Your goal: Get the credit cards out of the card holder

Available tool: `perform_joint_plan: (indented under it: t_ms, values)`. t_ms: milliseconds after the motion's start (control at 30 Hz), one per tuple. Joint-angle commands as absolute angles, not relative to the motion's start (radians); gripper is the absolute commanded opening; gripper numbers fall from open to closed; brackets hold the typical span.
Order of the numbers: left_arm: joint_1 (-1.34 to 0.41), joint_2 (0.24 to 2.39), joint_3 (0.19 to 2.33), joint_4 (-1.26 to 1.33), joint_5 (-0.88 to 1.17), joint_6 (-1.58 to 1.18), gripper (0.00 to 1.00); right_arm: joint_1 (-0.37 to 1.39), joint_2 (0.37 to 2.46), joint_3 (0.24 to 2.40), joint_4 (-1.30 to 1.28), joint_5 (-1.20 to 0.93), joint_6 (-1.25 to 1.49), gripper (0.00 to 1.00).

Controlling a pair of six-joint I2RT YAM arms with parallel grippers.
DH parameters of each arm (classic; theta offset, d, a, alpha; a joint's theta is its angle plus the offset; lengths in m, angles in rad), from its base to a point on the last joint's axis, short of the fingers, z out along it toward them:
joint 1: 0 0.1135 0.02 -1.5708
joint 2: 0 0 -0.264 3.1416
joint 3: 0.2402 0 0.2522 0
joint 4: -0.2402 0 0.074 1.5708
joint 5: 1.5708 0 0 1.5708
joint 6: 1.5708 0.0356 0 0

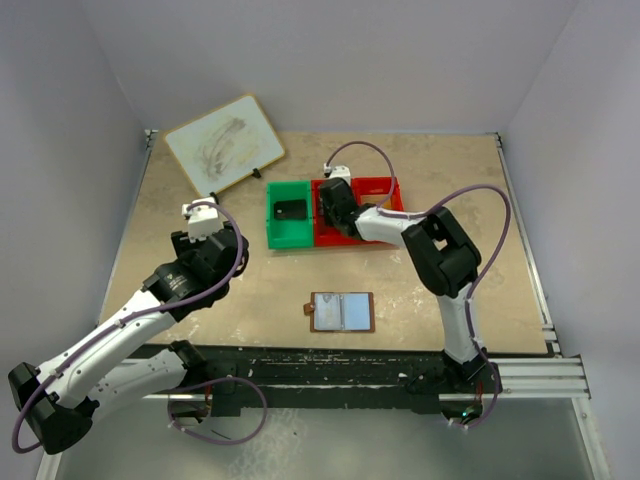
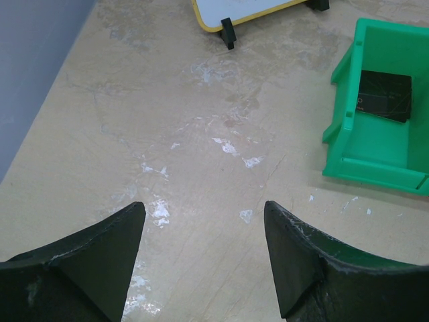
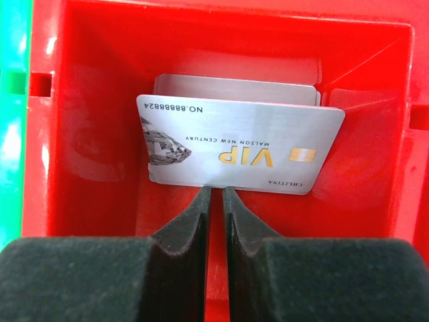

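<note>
In the red bin [image 3: 67,100], my right end effector [image 3: 216,193] has its jaws a slit apart at the near edge of the silver VIP card [image 3: 241,151], which lies over a second card [image 3: 234,87]. I cannot tell if it pinches. My left end effector [image 2: 202,209] is spread wide and empty above the tabletop [image 2: 167,134]. The card holder [image 1: 342,312] lies open near the front edge, between my arms. Any cards in it would be light, stiff and slick. I judge it best to pinch an exposed edge while pinning the soft holder.

Small whiteboard [image 1: 224,143], green bin [image 1: 290,236], red bin [image 1: 385,190].
</note>
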State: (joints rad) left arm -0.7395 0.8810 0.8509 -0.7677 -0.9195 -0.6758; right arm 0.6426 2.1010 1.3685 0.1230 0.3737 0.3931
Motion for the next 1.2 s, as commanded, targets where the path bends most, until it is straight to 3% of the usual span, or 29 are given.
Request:
perform_joint_plan:
  t_ms: [0, 467, 1167]
  values:
    - [-0.733, 0.878, 0.876, -0.746, -0.926, -0.663, 0.69, 0.643, 2.073, 1.331, 0.099, 0.343, 0.419, 0.15]
    - [-0.733, 0.874, 0.876, -0.748, -0.929, -0.669, 0.69, 0.643, 1.988, 1.393, 0.034, 0.332, 0.372, 0.17]
    - [-0.733, 0.877, 0.876, -0.747, -0.926, -0.666, 0.69, 0.642, 2.134, 1.472, 0.009, 0.385, 0.388, 0.18]
